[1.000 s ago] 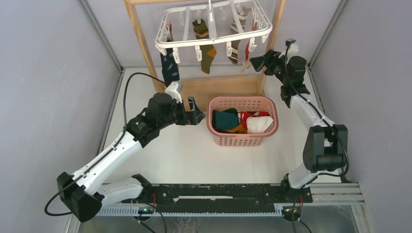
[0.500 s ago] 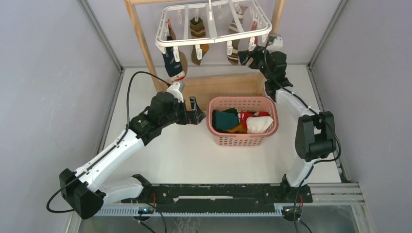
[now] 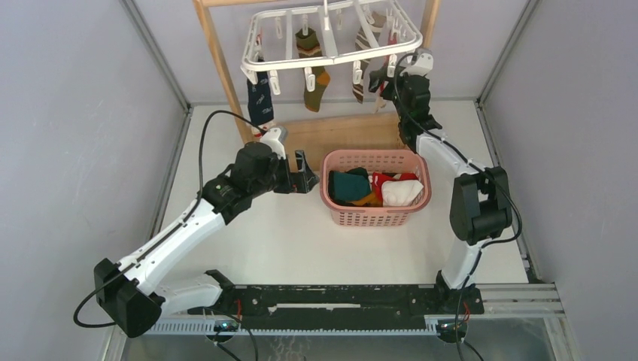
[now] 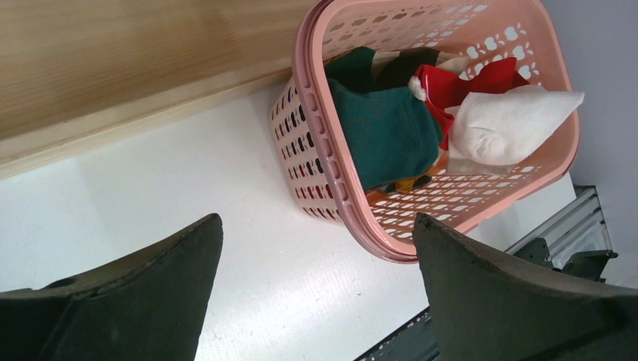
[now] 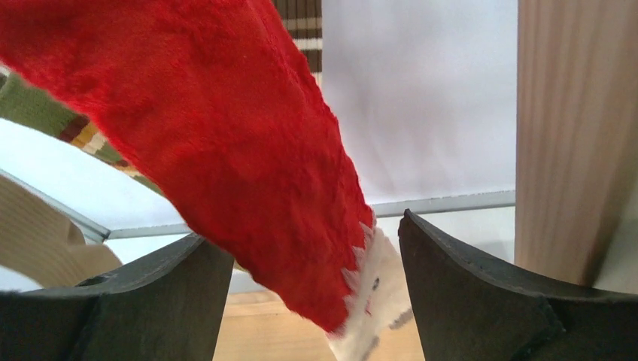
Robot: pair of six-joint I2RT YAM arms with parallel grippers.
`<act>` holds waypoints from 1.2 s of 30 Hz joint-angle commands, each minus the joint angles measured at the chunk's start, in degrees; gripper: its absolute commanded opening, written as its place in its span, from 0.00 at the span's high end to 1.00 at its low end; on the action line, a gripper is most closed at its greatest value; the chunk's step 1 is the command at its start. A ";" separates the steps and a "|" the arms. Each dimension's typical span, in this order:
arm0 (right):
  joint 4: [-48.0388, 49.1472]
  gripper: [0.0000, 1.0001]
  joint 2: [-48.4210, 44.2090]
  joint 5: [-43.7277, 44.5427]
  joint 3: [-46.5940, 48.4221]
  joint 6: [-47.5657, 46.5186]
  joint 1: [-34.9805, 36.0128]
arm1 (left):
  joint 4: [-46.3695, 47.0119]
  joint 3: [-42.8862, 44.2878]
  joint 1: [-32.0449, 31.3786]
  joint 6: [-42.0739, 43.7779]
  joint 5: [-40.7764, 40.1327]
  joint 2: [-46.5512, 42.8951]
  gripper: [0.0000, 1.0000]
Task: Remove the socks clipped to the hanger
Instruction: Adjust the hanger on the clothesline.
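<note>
The right gripper (image 3: 381, 77) was raised to the near right corner of the hanger (image 3: 331, 62). Its jaws were spread wide either side of a red sock (image 5: 226, 128) but not closed on it, apparently so that the sock could be pinched and pulled from its clip. The left gripper (image 4: 316, 218) was held fully open and empty beside the basket (image 4: 316, 150), seemingly kept clear. A navy sock (image 3: 259, 101) and a striped sock (image 3: 316, 81) were seen clipped; others were lying in the basket.

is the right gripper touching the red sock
Cannot tell. In the right wrist view the red sock hangs inside the open right gripper, its edge overlapping one finger, but depth is unclear.
</note>
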 commanded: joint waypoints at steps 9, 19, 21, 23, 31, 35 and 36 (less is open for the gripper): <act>-1.78 0.35 4.02 6.73 7.31 -1.65 0.36 | 1.09 3.79 -0.30 1.40 0.42 -0.14 0.00; 1.66 0.91 -1.27 6.12 1.68 -2.72 0.23 | 1.16 3.22 -0.26 1.19 0.84 -0.97 0.00; 1.98 0.92 -2.37 5.28 0.49 -2.64 0.27 | 1.08 3.05 -0.31 1.13 0.70 -1.31 0.00; 3.14 0.92 -3.79 4.20 -1.79 -2.62 0.35 | 1.11 2.92 -0.28 1.00 0.61 -1.75 0.00; 3.95 0.93 -9.99 0.63 -8.07 -3.20 0.37 | 1.06 2.43 -0.26 0.65 0.13 -3.21 0.00; 3.91 0.94 -13.57 -0.24 -11.16 -3.58 0.43 | 0.66 2.49 -0.29 0.44 -0.48 -4.51 0.00; 3.87 0.94 -14.53 -0.40 -11.92 -3.66 0.53 | 0.53 2.52 -0.32 0.39 -0.81 -4.93 0.00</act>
